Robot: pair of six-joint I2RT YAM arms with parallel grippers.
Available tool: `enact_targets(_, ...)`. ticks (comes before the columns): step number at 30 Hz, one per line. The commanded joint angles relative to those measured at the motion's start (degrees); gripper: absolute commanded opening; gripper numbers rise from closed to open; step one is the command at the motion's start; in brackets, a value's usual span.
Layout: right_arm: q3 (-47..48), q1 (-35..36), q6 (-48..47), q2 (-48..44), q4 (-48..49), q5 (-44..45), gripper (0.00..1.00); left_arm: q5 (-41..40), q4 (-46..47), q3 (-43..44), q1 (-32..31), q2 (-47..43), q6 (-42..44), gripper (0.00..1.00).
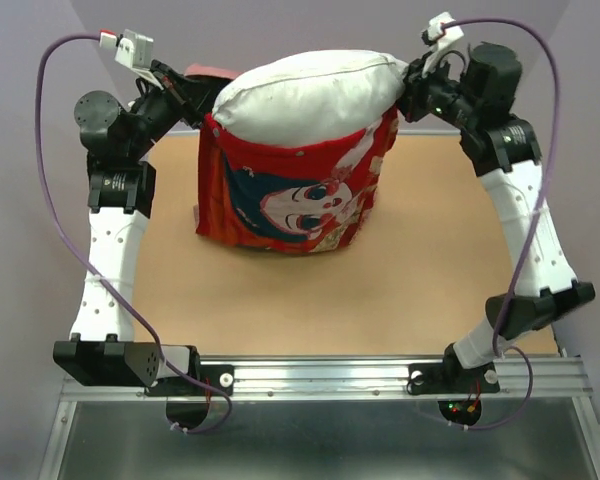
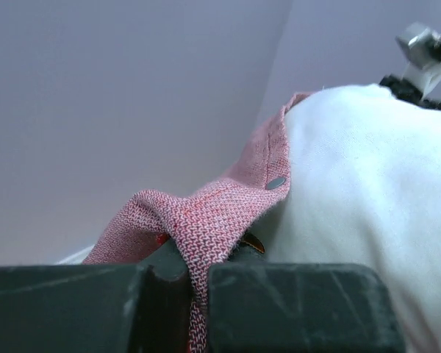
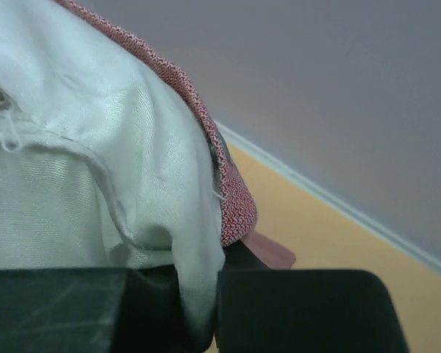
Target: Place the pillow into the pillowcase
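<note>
One plump white pillow, red pillowcase

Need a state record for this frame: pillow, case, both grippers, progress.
pillow: white, lower part inside the pillowcase, top bulging out of the opening
pillowcase: held upright, cartoon-face side toward the top camera, bottom end down at the table
left gripper: shut on the pillowcase rim, near a snap button
right gripper: shut on white pillow fabric; pillowcase rim right beside it, unclear if also pinched
progress: partly inserted, not fully in
</note>
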Motion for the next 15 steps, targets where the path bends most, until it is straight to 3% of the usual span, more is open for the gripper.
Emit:
enact_targets(1,-4.6,0.18,6.29,7.88,2.24,-0.87,0.01,-14.54,-5.7,-4.08,0.03,0.22,-3.72,0.0)
enact_targets(4,-2.86,0.18,7.27,10.81,1.89,-1.47,0.05,-16.32,-7.5,-4.71,1.97,3.04,-5.56,0.0)
enact_targets(7,-5.03,0.18,6.57,8.54,1.27,-3.32,0.31,-11.09,-2.34,-7.95,6.54,3.05,-7.42,0.0)
enact_targets(9,-8.11,0.18,6.21,4.94,1.27,-3.24,0.35,-8.52,1.01,-10.23,6.98,1.82,-6.28,0.0)
enact_targets(13,-17.16,0.01,5.86,0.19,1.27,-5.96,0.26,0.35,7.17,-16.02,6.99,-2.31,-4.35,0.0)
enact_targets(15,-20.59,-0.08,5.6,-1.22,1.27,-7.19,0.04,2.73,7.18,-17.44,6.99,-4.24,-1.89,0.0)
